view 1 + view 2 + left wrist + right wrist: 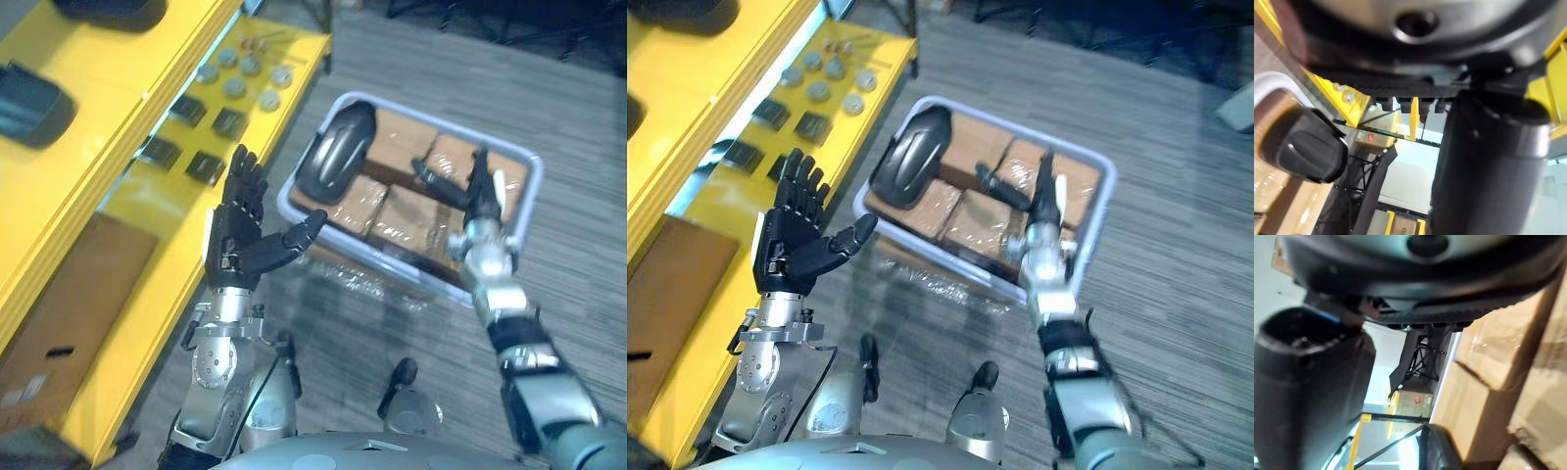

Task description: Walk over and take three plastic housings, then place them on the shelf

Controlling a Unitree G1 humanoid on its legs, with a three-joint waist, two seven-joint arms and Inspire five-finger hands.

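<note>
We stand at the near side of a pale bin [533,191] on the grey floor, with the yellow shelf [186,69] running along our left. One dark plastic housing [338,149] lies in the far-left corner of the bin, propped on the film-wrapped cardboard boxes [416,211] that pack it. It touches neither hand.

Our left hand [238,230] is raised between the shelf and the bin. Its fingers are straight and spread, its thumb points right toward the housing, and it holds nothing. We judge it is just idle and open for now. Our right hand [480,196] hangs over the right half of the bin, fingers stretched toward the far rim and thumb splayed left, also empty. It looks ready to take the housing.

On the shelf's upper tier lie two dark moulded pieces [29,106] that look like the same kind of housing, so we take the one in the bin to be what is left to fetch. The lower tier holds small dark square parts [206,166] and, farther off, round discs [235,86], set out in neat groups as if sorted by type.

As for writing, the left wrist view shows a distant box with a small red label [1370,138], too small to read.
</note>
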